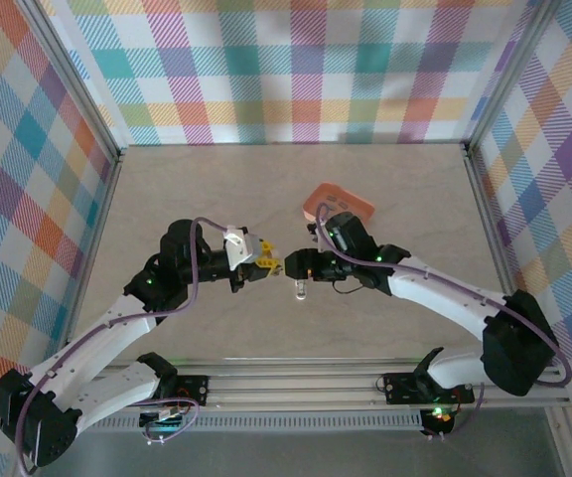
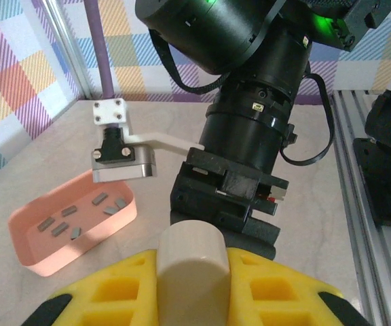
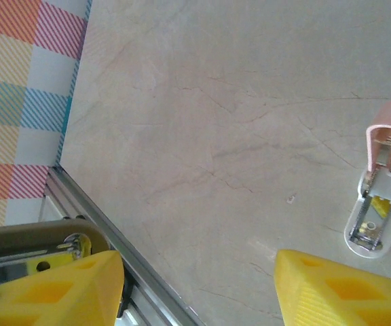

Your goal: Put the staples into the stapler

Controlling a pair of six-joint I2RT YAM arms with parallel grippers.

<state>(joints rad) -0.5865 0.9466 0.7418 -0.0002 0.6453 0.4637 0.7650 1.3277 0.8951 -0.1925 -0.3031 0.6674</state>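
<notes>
The right end effector (image 3: 199, 282) hovers above the table (image 3: 202, 136) with its yellow fingers well apart and nothing between them. The left end effector (image 2: 192, 288) is clamped on a pale oblong piece (image 2: 189, 261). In the top view the two face each other, tips close, near the table's middle. The stapler (image 3: 380, 204) lies on the table just on the near side of them and appears open, with its pale inside turned up.

The step in hand looks like passing the pale piece to the right arm. The right arm should close on it before the left lets go. A strip should later be laid level along the stapler's channel rather than tipped.

The salmon tray (image 2: 80, 255) sits on the table, farther back and to the right. It holds several small grey staples (image 2: 66, 221), scattered loosely over its floor.
</notes>
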